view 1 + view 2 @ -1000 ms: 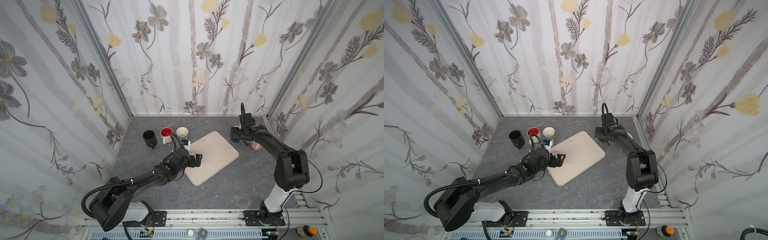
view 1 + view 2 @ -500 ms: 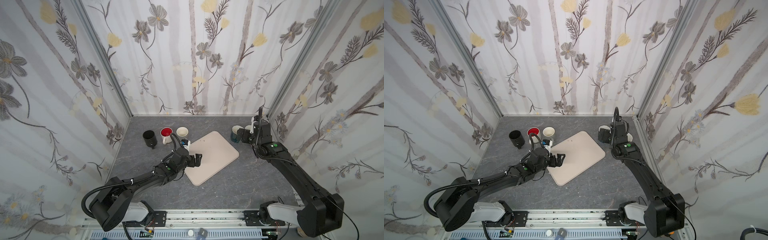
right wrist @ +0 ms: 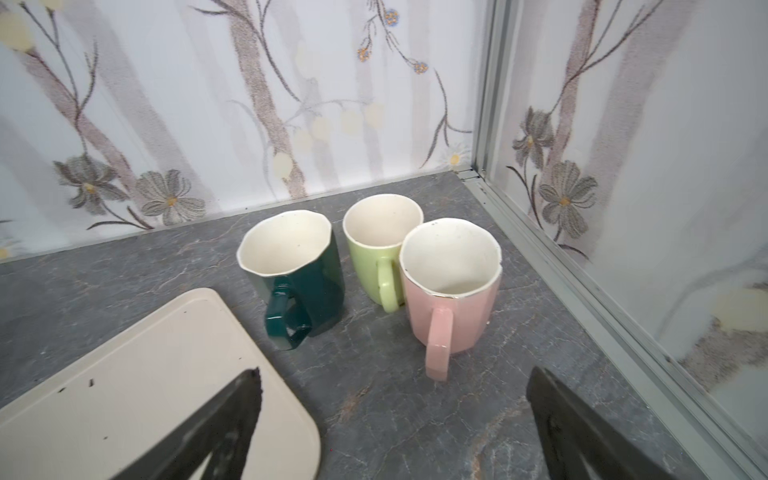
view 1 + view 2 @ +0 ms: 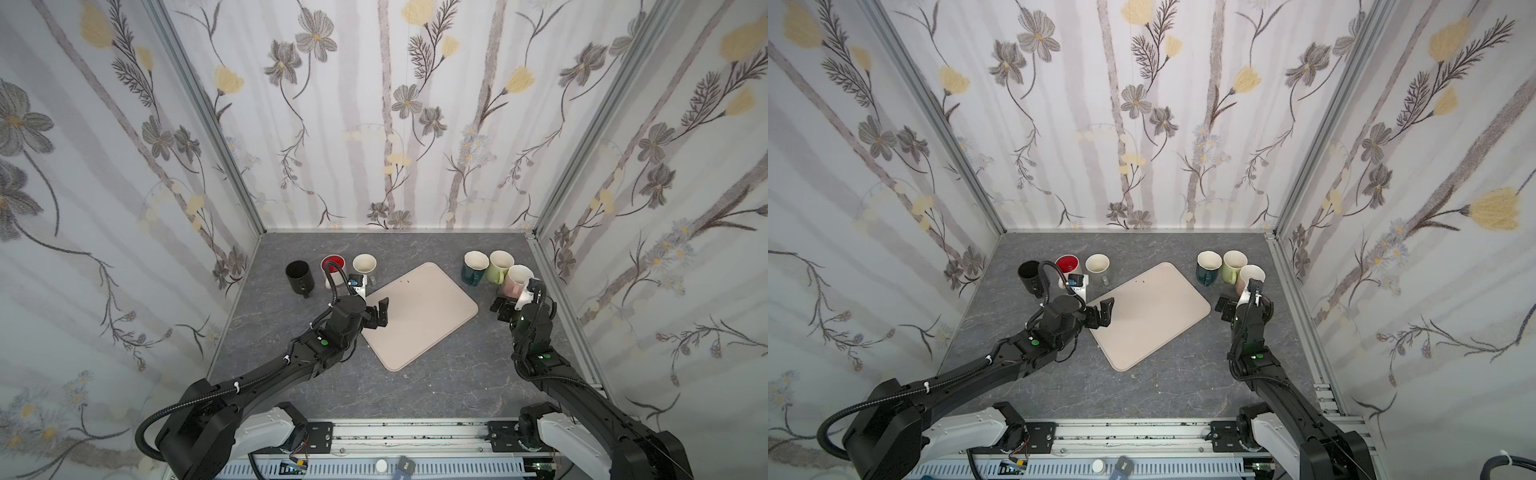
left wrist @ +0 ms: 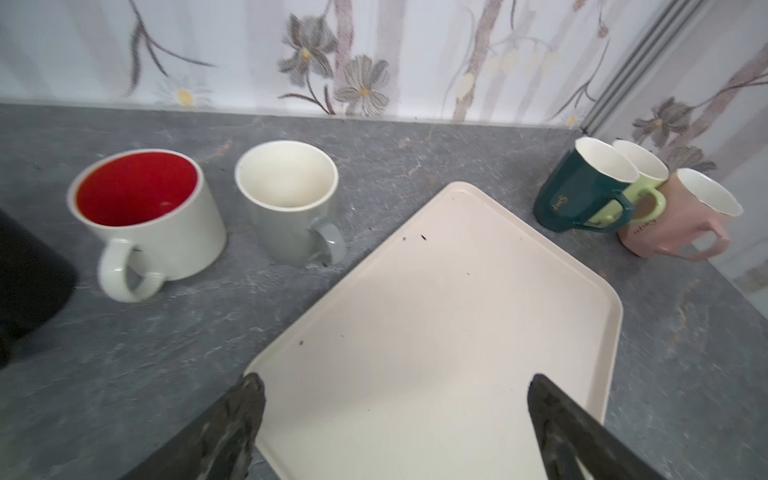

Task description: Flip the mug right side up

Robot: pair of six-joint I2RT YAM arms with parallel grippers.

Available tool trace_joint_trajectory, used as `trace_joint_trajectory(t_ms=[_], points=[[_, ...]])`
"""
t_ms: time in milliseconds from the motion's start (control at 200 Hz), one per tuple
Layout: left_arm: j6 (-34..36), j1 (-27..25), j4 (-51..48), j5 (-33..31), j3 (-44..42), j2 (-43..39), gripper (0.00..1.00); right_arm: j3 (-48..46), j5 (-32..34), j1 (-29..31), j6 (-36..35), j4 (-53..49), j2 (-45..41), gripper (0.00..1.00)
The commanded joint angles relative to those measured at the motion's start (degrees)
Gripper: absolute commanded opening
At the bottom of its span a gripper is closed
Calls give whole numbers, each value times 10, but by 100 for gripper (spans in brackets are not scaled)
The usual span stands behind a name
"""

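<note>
Since the pink mug (image 3: 453,316) is found rim-up on the counter (image 3: 124,266), the task apparently done, the right pincer (image 3: 395,382) and left pincer (image 5: 395,380) are held wide open, empty.

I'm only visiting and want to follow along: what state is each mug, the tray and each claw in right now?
black mug: upright, mouth up
red-lined mug: upright, empty
grey mug: upright, empty
dark green mug: upright, empty
light green mug: upright, empty
pink mug: upright, empty
tray: flat on the table, no mug on it
left gripper: open, holding nothing
right gripper: open, holding nothing
</note>
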Motion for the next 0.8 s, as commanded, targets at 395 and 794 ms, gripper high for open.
trace_joint_trajectory(t_ms=[395,794], points=[[130,142,163,-108,-94,-27,100,-12,18,-108,21,246,150,100],[107,252,213,-87,-106,15,100,-17,9,-108,-7,315,183,100]])
